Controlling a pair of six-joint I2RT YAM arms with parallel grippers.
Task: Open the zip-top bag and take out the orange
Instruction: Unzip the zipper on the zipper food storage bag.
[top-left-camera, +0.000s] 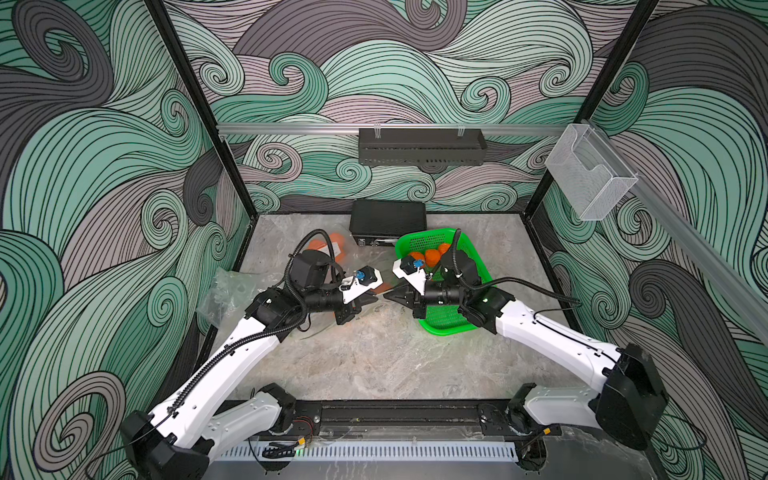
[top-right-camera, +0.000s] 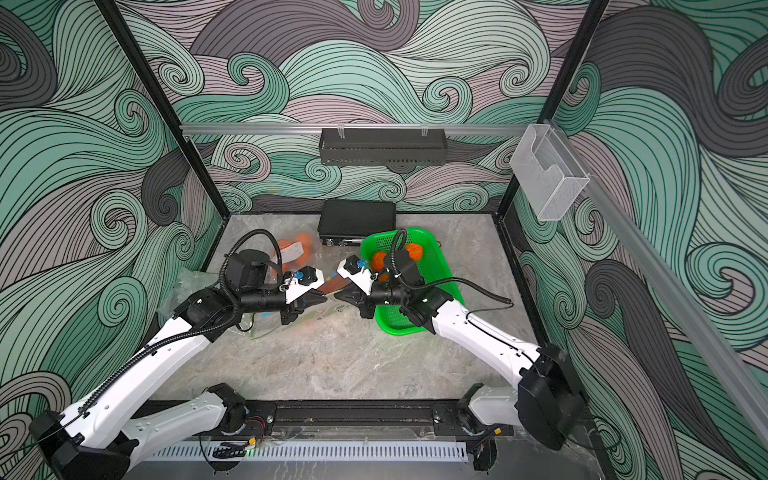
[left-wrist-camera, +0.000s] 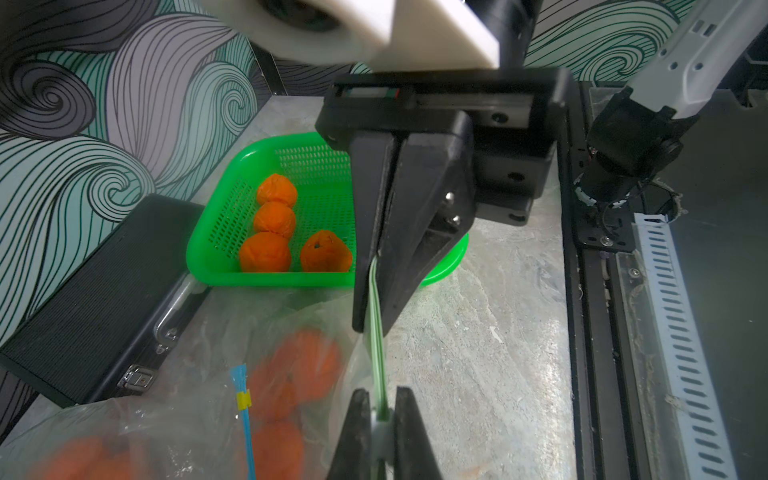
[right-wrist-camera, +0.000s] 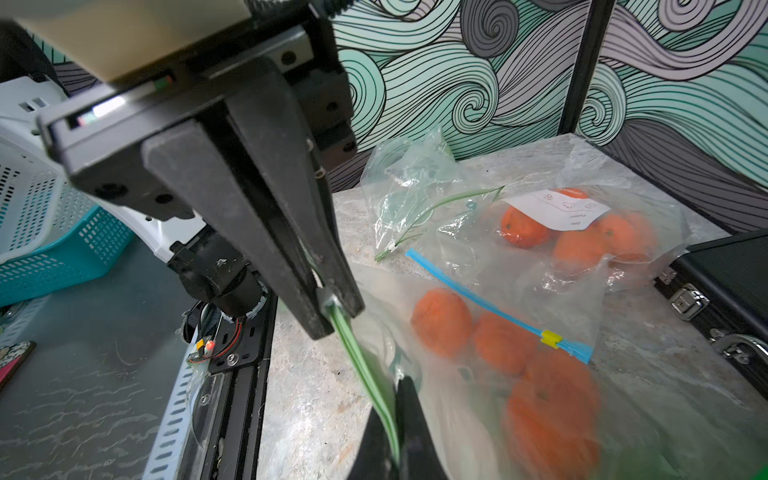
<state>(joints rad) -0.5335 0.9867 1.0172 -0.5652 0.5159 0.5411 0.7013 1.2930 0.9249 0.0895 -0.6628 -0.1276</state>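
Left tool (left-wrist-camera: 382, 417) and right tool (left-wrist-camera: 374, 266) clamp the zip-top bag's (left-wrist-camera: 316, 374) green zip strip (left-wrist-camera: 376, 332) taut between them. Likely to part the seal.

The only printed thing is a white paper label (right-wrist-camera: 557, 212) on a clear bag of oranges (right-wrist-camera: 582, 249), which lies well beyond the jaws of the right gripper (right-wrist-camera: 390, 407). The label bears a few small round red signs and some short red words. They are seen upside down and are too small to read. In a top view the same label (top-right-camera: 292, 249) shows only as a pale patch. No brand or number can be read anywhere.
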